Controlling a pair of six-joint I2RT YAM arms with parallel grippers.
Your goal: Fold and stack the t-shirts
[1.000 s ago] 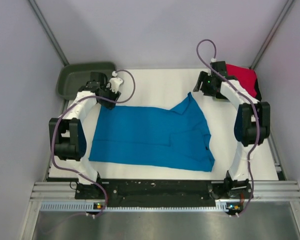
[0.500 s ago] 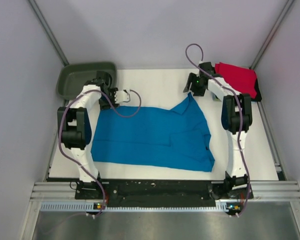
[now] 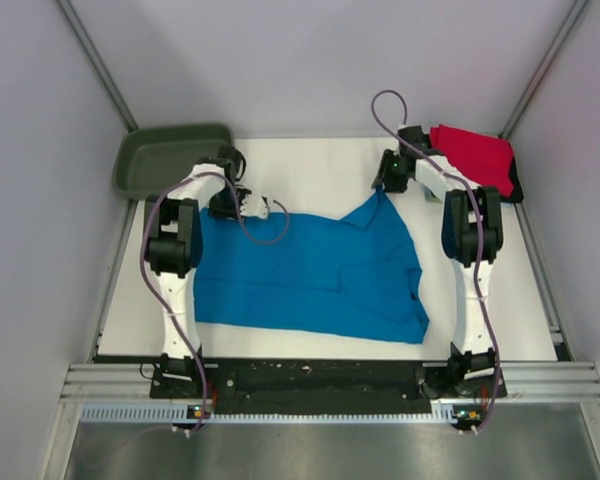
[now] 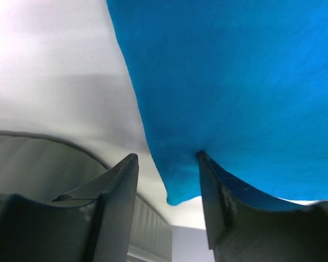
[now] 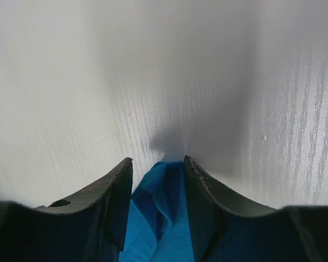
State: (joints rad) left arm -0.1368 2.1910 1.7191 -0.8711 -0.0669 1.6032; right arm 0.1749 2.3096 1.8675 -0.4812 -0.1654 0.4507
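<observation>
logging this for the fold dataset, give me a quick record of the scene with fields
surface: white table
blue t-shirt: spread out on the table, not yet folded
red t-shirt: folded, far right corner
green tub: far left corner
left gripper: open, fingers straddle the blue t-shirt's far left corner
right gripper: at the blue t-shirt's far right tip; cloth fills the gap between the fingers, grip uncertain

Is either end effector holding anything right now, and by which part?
The right end effector is still closing on the blue t-shirt at its far right corner. The left end effector straddles the far left corner, not closed.
</observation>
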